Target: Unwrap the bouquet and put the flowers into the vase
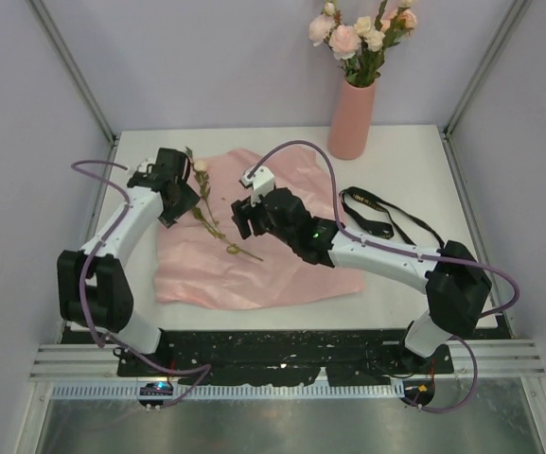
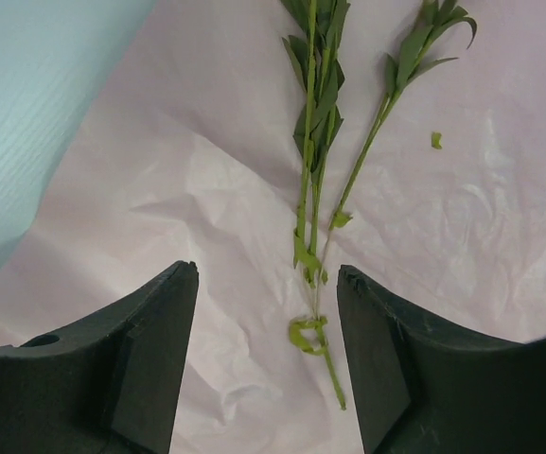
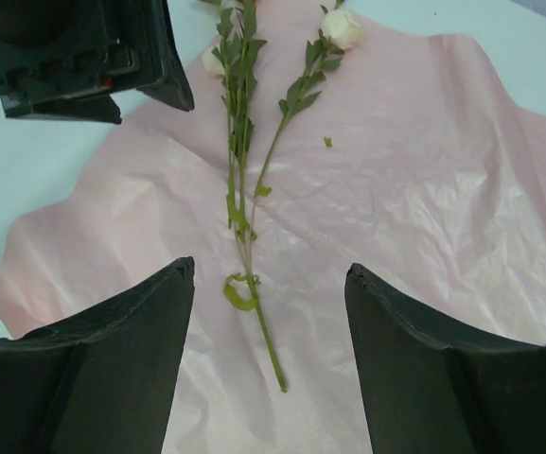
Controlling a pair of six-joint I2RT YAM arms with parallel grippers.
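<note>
The bouquet is unwrapped. Its pink paper [image 1: 282, 260] lies flat on the table. Three loose flowers [image 1: 213, 216] lie on it, thin green leafy stems [image 3: 239, 189] with a small cream rose [image 3: 341, 28] at the far end. The salmon-pink vase [image 1: 352, 118] stands at the back and holds several pink and cream roses [image 1: 362, 33]. My left gripper [image 1: 180, 200] hovers open just left of the stems. In its wrist view, the stems' cut end [image 2: 322, 350] lies between the fingers of the left gripper [image 2: 268, 270], untouched. My right gripper [image 1: 242, 216] [image 3: 269, 267] is open just right of them, over the same cut end.
A loose black ribbon [image 1: 378, 216] lies on the white table right of the paper. The left arm's black wrist housing [image 3: 74, 52] fills the upper left of the right wrist view. Enclosure posts and walls ring the table.
</note>
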